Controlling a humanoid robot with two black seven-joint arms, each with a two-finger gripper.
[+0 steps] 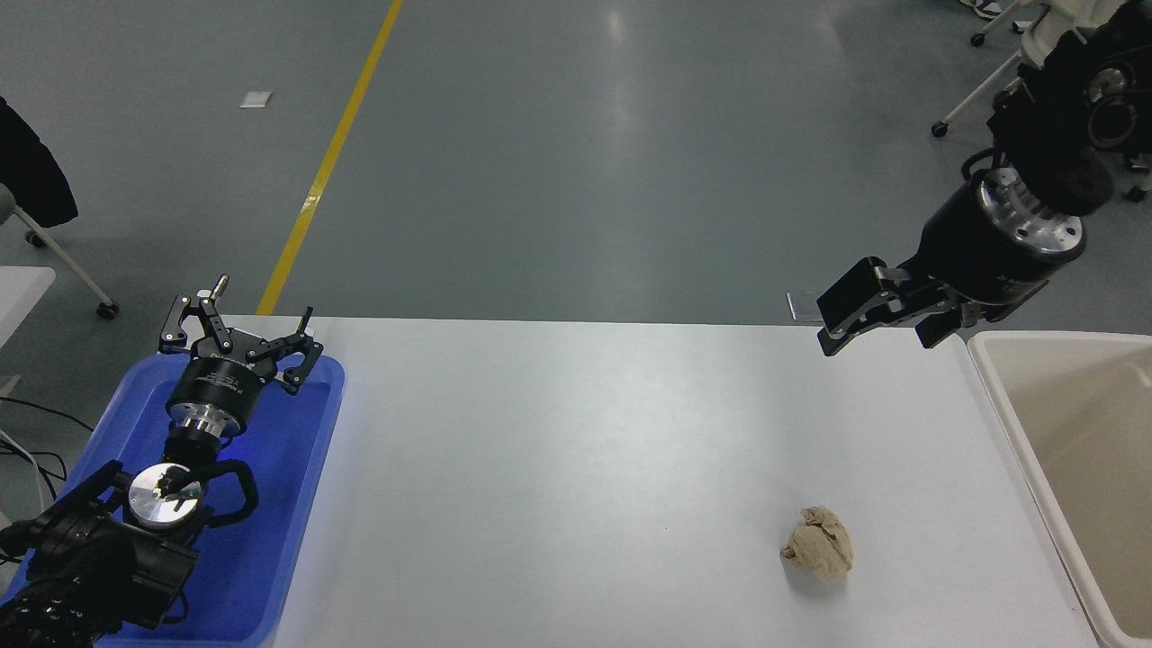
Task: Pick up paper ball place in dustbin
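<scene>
The tan crumpled paper ball [817, 543] lies on the white table [576, 468] near its front right. My right gripper [880, 326] hangs open and empty above the table's far right edge, well behind the ball and apart from it. The cream-beige dustbin [1001, 405] stands at the right edge of the table, just right of that gripper; its inside looks empty where it shows. My left gripper [236, 335] is parked open over the blue tray at the lower left.
A blue plastic tray [288, 504] sits at the table's left end under the left arm. Beyond the table is grey floor with a yellow line [333, 153]. Chair legs on castors [976, 85] stand at the top right.
</scene>
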